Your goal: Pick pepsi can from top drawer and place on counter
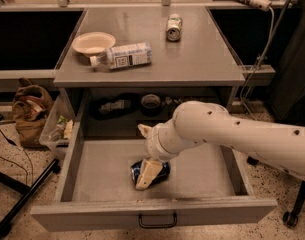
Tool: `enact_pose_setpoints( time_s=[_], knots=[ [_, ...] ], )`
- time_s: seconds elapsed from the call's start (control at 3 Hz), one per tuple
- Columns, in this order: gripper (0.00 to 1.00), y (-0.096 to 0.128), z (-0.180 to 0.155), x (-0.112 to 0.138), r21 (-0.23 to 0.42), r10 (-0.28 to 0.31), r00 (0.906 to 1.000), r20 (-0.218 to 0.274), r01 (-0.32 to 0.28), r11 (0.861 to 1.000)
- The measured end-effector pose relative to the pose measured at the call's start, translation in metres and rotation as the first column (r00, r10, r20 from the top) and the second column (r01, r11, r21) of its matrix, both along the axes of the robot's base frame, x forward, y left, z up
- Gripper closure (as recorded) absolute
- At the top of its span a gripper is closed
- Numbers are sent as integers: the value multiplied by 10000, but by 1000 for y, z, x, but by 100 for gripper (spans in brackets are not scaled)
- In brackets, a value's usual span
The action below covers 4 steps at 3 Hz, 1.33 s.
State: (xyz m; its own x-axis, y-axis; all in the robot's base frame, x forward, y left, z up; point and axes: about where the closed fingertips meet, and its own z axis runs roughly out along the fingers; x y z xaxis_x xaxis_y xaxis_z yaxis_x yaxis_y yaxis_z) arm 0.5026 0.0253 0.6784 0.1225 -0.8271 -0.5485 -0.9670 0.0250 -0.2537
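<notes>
The robot's hand (141, 157) hangs low in the open top drawer (99, 176), fingers spread and not closed, one lying across the pepsi can (162, 170), which rests on its side near the drawer's front. Light, thin-walled and slick, the can looks apt to roll or dent, so a moderate squeeze across its round middle seems wisest before the lift to the table (202, 54).
</notes>
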Motion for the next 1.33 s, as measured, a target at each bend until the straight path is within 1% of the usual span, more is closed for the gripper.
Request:
enact_pose_setpoints(
  time_s=[0.33,0.67,1.0,1.33],
  knots=[
    [0,15,-9,0,283,655,9978,-40,-654,9975],
    [0,15,-9,0,281,656,9978,-44,-654,9975],
    [0,9,-23,4,79,485,9988,-47,-484,9988],
    [0,-2,-34,3,-172,296,9995,-118,-298,9994]
  ],
)
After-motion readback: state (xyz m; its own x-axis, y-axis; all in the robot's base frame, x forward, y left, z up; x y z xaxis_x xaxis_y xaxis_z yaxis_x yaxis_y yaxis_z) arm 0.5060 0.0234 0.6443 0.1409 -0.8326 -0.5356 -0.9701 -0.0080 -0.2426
